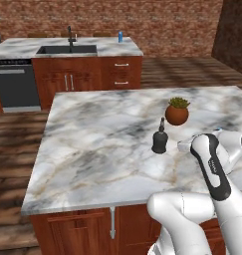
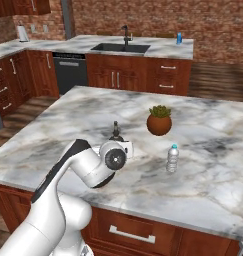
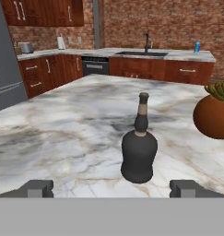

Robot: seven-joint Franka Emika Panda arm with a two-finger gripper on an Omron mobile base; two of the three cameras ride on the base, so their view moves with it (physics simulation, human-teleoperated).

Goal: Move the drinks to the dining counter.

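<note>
Standing upright, black bottle [image 3: 139, 147] just ahead, centred between wide jaws

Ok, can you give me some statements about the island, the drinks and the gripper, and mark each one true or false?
1. The black bottle stands upright on the island. True.
2. The gripper is shut on the black bottle. False: it is open, short of the bottle.
3. The pot stands on the island. True.
4. The water bottle lies on its side. False: it stands upright.
5. The can is on the sink counter. True.
</note>
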